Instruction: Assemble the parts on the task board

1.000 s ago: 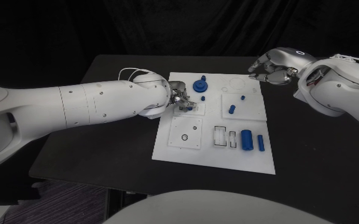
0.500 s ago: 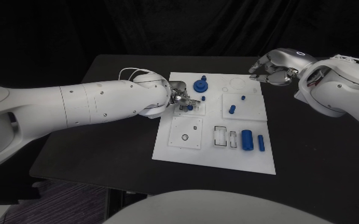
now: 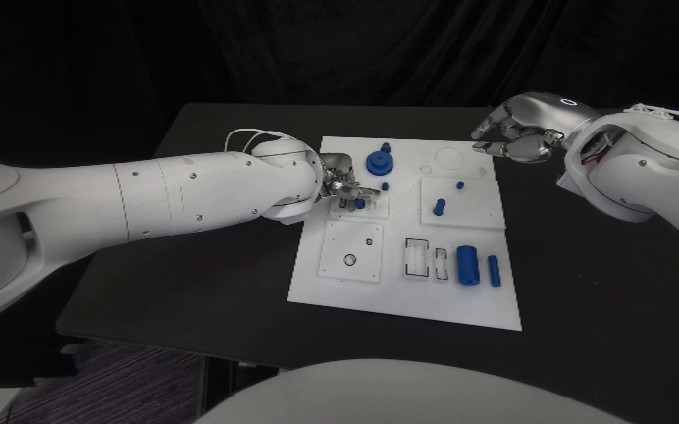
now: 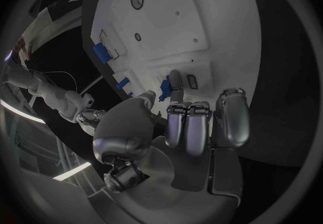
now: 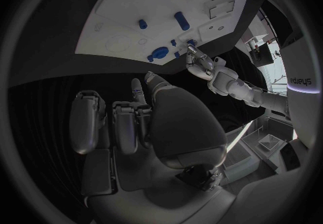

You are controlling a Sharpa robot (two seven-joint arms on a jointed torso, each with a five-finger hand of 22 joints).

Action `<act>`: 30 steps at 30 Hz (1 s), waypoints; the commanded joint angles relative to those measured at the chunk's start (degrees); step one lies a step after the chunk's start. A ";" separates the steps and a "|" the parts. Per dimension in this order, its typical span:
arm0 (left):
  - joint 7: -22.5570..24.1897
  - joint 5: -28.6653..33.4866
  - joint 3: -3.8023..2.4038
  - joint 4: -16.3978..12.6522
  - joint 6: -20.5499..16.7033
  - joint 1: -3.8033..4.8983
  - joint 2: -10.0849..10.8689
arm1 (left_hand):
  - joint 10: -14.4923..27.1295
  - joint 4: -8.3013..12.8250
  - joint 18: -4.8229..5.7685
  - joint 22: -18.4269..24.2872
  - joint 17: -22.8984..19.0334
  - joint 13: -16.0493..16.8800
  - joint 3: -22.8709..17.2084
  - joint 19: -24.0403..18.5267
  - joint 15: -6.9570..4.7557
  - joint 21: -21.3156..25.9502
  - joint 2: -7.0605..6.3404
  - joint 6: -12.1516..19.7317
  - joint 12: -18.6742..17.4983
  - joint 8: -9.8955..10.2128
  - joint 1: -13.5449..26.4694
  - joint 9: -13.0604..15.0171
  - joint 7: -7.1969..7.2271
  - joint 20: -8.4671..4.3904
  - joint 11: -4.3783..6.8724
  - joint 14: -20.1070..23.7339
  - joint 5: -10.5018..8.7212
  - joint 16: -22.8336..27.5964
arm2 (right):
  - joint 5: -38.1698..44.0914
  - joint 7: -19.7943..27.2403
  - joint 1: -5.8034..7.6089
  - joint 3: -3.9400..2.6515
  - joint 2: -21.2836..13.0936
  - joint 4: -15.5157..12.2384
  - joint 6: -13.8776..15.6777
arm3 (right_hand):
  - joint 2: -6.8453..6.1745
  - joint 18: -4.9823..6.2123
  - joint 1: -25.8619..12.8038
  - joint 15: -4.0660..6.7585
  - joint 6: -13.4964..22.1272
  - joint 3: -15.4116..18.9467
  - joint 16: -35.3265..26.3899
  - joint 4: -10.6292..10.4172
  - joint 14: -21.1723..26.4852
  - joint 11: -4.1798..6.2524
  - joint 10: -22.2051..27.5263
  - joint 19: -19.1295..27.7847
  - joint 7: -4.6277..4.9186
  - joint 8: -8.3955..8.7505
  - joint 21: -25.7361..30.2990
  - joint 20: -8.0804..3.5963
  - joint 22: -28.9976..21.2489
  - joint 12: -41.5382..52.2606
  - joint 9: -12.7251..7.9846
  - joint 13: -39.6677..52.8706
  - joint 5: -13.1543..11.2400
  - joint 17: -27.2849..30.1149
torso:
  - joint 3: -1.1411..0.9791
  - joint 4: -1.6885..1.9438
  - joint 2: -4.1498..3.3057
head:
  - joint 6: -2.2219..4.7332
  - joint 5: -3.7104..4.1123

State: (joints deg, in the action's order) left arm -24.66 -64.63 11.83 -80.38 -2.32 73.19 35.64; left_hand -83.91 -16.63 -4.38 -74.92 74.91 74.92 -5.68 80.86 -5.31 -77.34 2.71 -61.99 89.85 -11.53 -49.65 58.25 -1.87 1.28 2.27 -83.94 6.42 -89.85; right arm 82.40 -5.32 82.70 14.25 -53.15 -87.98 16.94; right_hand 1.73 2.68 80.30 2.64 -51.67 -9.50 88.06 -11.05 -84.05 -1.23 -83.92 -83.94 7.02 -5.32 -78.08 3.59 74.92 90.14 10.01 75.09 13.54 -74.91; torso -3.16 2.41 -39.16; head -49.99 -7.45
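The white task board (image 3: 481, 306) lies in the middle of the black table. My left hand (image 3: 339, 188) rests over the board's far-left section and pinches a small blue part (image 3: 358, 203) between thumb and a finger; the left wrist view shows that small blue part (image 4: 163, 85) between the fingertips (image 4: 175, 79), down at the board. My right hand (image 3: 516, 134) hovers off the board's far right corner with its fingers curled in and nothing in them. A round blue part (image 3: 378, 162) sits just beyond my left hand.
On the board are a short blue piece (image 3: 439, 206), a small blue peg (image 3: 457, 185), a thick blue cylinder (image 3: 467, 265) and a slim blue bar (image 3: 493, 269). Empty rectangular slots (image 3: 415, 257) lie beside the cylinder. A black ring (image 3: 349, 260) lies near the board's front left.
My left hand's fingers have shifted slightly around the small blue part. The right hand has barely moved.
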 commanded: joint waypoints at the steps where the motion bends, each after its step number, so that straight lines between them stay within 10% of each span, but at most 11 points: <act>1: 0.45 0.31 0.33 0.09 0.40 -0.58 -0.18 | -6.09 0.01 0.10 -0.27 15.09 15.08 1.15 0.02 0.24 0.42 0.90 1.53 0.15 -1.88 -0.47 2.96 -0.05 0.14 -0.17 -6.06 0.26 -0.15 | 0.10 -1.11 -0.15 -0.04 -0.07 0.02 -0.55 | 0.09 0.19 0.34 -0.39 -0.50 -0.18 -0.37 0.20 -5.27 -0.34 -6.08 -0.48 -0.02 0.22 0.31 0.41 11.25 -0.14 -0.10 14.91 0.37 -13.11 | -0.01 0.01 -0.01 | -0.01 0.02; 16: 1.19 0.31 0.33 0.11 -0.42 -0.67 -0.18 | -6.09 0.05 0.19 -1.28 15.09 15.08 4.84 0.48 -0.37 0.49 3.15 3.80 0.15 -10.22 -2.41 14.24 0.93 -0.46 0.61 -6.06 1.22 -0.15 | 0.10 -1.23 -0.16 -0.04 -0.08 0.06 -0.78 | 0.31 0.20 0.10 -0.42 -0.56 -0.57 -0.39 0.21 -5.27 -0.38 -6.08 -0.47 0.01 0.44 0.41 0.44 11.23 -0.14 -0.18 14.91 1.40 -13.09 | 0.00 0.01 -0.02 | -0.01 -0.10; 30: 2.00 0.31 0.33 0.11 -1.18 -0.70 -0.15 | -6.09 0.18 0.22 -1.58 15.09 15.08 5.64 0.60 -0.54 0.55 3.63 4.79 0.15 -12.60 -3.67 17.82 1.17 -0.61 0.81 -6.06 1.86 -0.15 | 0.10 -1.28 -0.16 -0.04 -0.08 0.04 -0.74 | 0.51 0.21 -0.04 -0.44 -0.58 -0.84 -0.41 0.19 -5.27 -0.39 -6.08 -0.47 0.03 0.56 0.45 0.45 11.23 -0.14 -0.22 14.91 1.95 -13.08 | 0.01 0.01 -0.02 | -0.01 -0.21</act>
State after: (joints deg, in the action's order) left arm -23.60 -64.67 12.03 -80.18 -3.65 72.81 35.62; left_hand -83.92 -16.51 -4.38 -74.94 74.91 74.92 -0.33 81.31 -5.33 -77.11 6.32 -57.53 89.85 -23.86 -52.82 74.98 -0.61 0.83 2.65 -83.96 8.08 -89.85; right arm 82.40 -5.62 82.68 14.25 -53.18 -87.92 16.42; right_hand 1.73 2.67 80.30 2.64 -51.80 -10.06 87.85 -10.82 -84.05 -1.23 -83.92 -83.94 7.15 -5.04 -77.81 3.59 74.92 90.15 9.86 75.05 15.27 -74.91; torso -3.16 2.42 -39.18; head -49.99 -7.63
